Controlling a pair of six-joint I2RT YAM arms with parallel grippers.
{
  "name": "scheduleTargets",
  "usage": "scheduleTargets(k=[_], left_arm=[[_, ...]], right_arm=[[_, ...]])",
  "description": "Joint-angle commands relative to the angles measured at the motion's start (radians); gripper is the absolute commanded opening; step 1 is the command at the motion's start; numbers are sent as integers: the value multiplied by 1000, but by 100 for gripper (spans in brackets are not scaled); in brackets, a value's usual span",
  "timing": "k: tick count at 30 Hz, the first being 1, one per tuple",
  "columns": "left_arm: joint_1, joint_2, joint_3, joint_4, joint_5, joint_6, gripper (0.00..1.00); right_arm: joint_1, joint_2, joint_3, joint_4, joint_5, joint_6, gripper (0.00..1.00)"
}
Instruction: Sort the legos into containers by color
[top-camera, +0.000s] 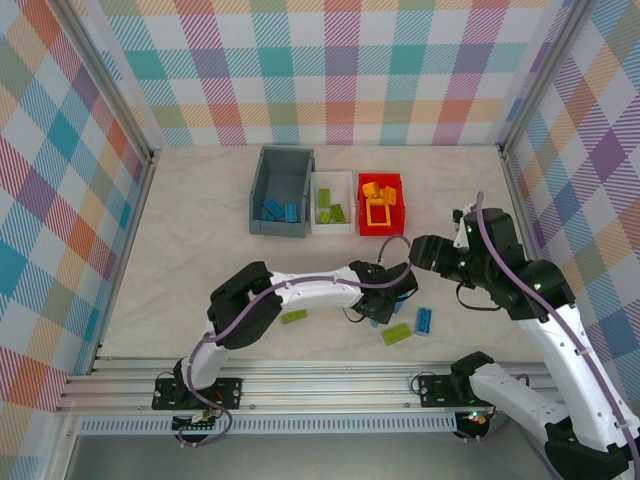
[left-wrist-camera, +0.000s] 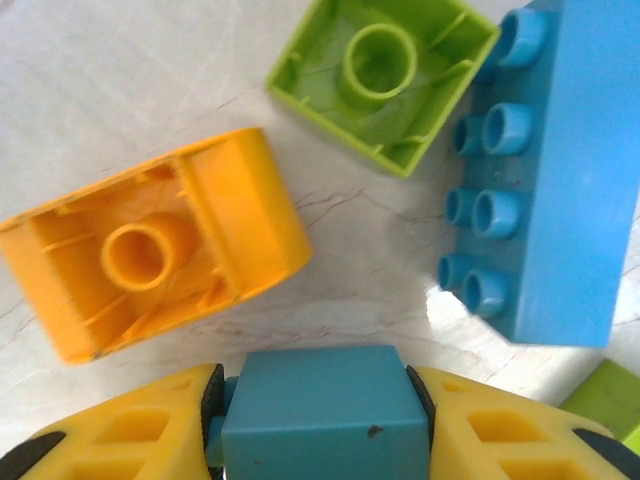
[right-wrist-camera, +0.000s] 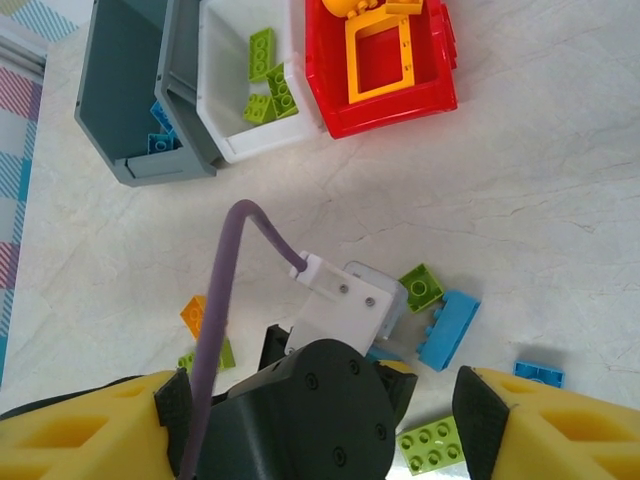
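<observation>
Bricks lie loose on the near half of the pale marbled worktop (top-camera: 200, 250), and three bins stand in a row at its far side: a grey-blue bin (top-camera: 287, 165) on the left, a white bin (top-camera: 333, 228) right against it, and a red bin (top-camera: 380, 231) just beside that. The grey-blue bin holds blue bricks (top-camera: 275, 210), the white one lime green bricks (top-camera: 331, 210), and the red one orange pieces, among them an open rectangular orange frame (top-camera: 379, 213). The left gripper (left-wrist-camera: 318, 395) is low over the cluster at the near middle. Its yellow fingers (left-wrist-camera: 130, 425) flank a small blue brick (left-wrist-camera: 320, 425), and the dark pads press on two opposite sides of it, so it is pinching that brick. Just beyond it on the worktop an orange brick (left-wrist-camera: 150, 255) lies upside down with its hollow underside showing. A green brick (left-wrist-camera: 385, 75) lies the same way farther on. Just beside the green one, a long blue brick (left-wrist-camera: 560, 170) rests on its side with its studs facing the other two. The right gripper (right-wrist-camera: 322, 395) hangs above the left arm's wrist (right-wrist-camera: 310, 410) with its fingers spread wide and nothing between them. Its view shows a flat green brick (right-wrist-camera: 432, 445) near its right finger and a lone small blue brick (right-wrist-camera: 538, 373) off to the side. Another green brick (top-camera: 294, 316) lies apart under the left arm.
</observation>
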Motion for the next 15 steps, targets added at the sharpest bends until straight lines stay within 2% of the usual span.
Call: scheduleTargets(k=[1, 4, 6, 8, 11, 15], left_arm=[[13, -154, -28, -65, -70, -28, 40], [65, -273, -73, -95, -90, -38, 40], [121, -345, -98, -121, -93, -35, 40], [202, -410, -120, -138, -81, -19, 40], [368, -478, -142, -153, -40, 30, 40], [588, -463, -87, -144, 32, 115, 40]], right_arm=[[-1, -1, -15, 49, -86, -32, 70], [5, 6, -39, 188, -293, -89, 69], [58, 20, -34, 265, -359, -113, 69], [149, 61, -7, 310, -340, -148, 69], [300, 150, 24, 387, -274, -184, 69], [457, 256, -3, 608, -162, -235, 69]])
